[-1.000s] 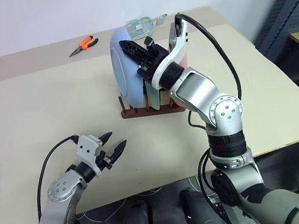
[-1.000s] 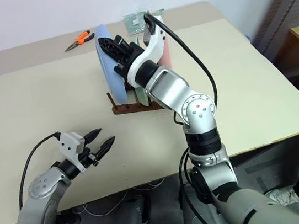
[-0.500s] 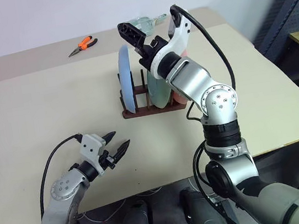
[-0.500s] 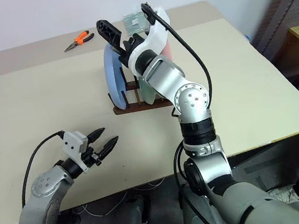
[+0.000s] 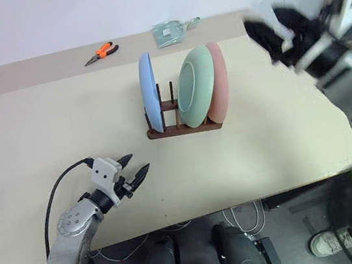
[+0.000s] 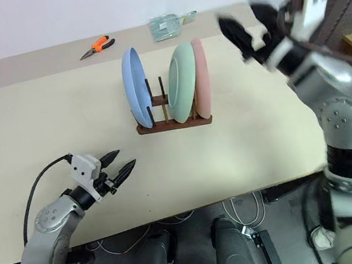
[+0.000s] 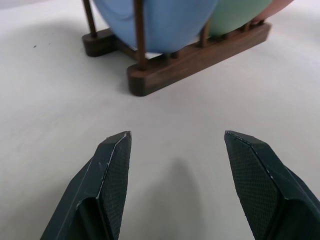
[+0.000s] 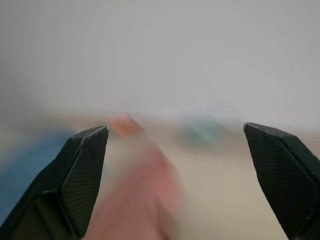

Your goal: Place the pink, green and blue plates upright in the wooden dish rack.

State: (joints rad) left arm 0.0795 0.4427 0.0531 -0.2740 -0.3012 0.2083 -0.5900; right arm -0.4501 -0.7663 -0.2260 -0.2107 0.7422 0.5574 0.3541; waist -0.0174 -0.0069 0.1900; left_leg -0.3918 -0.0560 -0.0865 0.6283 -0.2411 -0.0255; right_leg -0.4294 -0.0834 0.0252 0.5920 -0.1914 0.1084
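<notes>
3 plates (image 5: 186,88) upright in rack (image 5: 184,129), frame center. L gripper (image 5: 133,167) & R gripper (image 5: 267,34) both apart, empty.

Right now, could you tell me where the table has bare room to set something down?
The widest bare stretch lies left of the wooden dish rack, between the pliers and the left gripper. Another lies between the rack and the table's right edge. The back is crowded behind the green plate by a clear packet.
</notes>
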